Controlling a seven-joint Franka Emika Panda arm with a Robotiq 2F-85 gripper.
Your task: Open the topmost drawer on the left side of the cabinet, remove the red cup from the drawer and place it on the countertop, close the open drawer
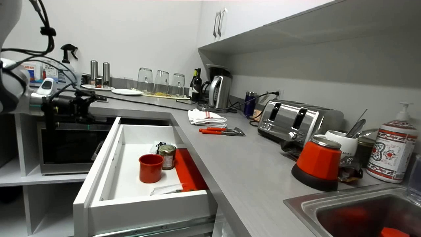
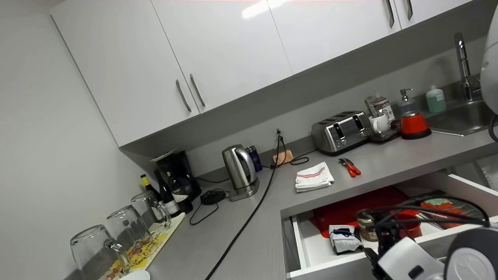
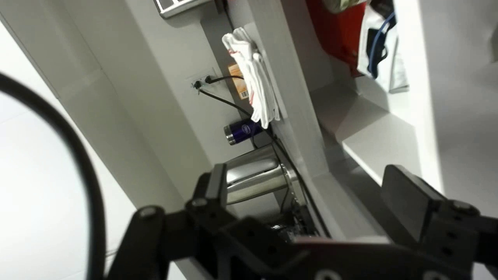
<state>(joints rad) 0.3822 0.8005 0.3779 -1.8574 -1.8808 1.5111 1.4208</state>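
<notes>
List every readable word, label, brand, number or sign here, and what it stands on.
Nothing reads with certainty.
White mug: perhaps "ALIS", too small to be sure.
Patterned pump bottle: a figure like "8", likely ornament.
Purple tumbler: oval logo, blurred.
Orange package: barcode-like mark, unreadable.
Too small or blurred: labels on the jar, green bottle, dark bottles.

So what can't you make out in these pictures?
Red cup: inside bottom, hidden by its wall in an exterior view.
Drawer front: partly behind the arm in an exterior view.
Jar label: too small to read in an exterior view.
Red thing in sink: bottom edge crops it in an exterior view.
</notes>
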